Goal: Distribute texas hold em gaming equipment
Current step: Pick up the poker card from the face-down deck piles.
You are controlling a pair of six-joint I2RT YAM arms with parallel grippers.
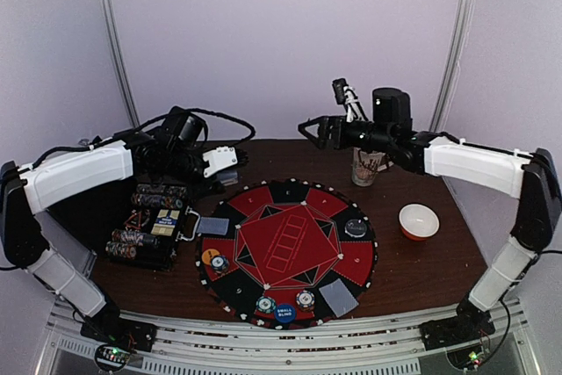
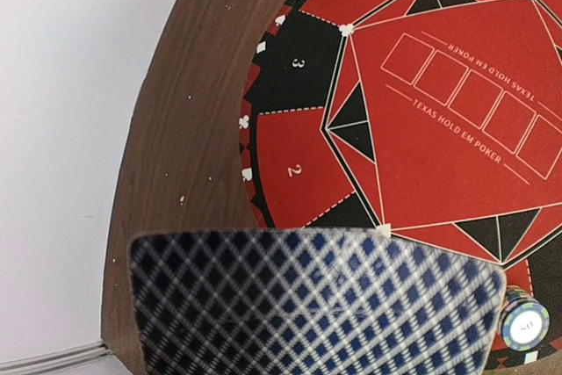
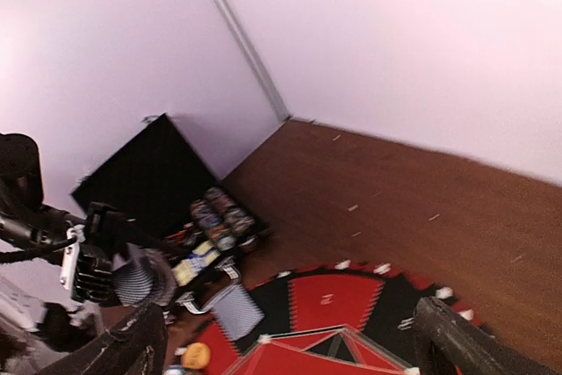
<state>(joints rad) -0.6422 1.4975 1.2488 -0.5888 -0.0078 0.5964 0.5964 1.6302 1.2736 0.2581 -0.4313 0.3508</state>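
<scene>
A blue-checked playing card (image 2: 316, 305) fills the bottom of the left wrist view and hides the fingers of my left gripper (image 1: 223, 167), which is shut on it above the mat's back left edge. The round red and black Texas hold 'em mat (image 1: 285, 248) carries two face-down cards (image 1: 213, 226) (image 1: 338, 298). It also carries an orange button (image 1: 210, 256), a blue small blind button (image 1: 284, 313), a dark button (image 1: 356, 227) and chips (image 1: 305, 299). My right gripper (image 1: 307, 129) hangs high over the table's back, open, with nothing between its fingers (image 3: 132, 340).
An open black case (image 1: 149, 226) with rows of chips sits left of the mat. A patterned mug (image 1: 367, 167) stands behind the mat on the right. An orange-rimmed white bowl (image 1: 419, 220) sits to the mat's right. Walls close in at the back and sides.
</scene>
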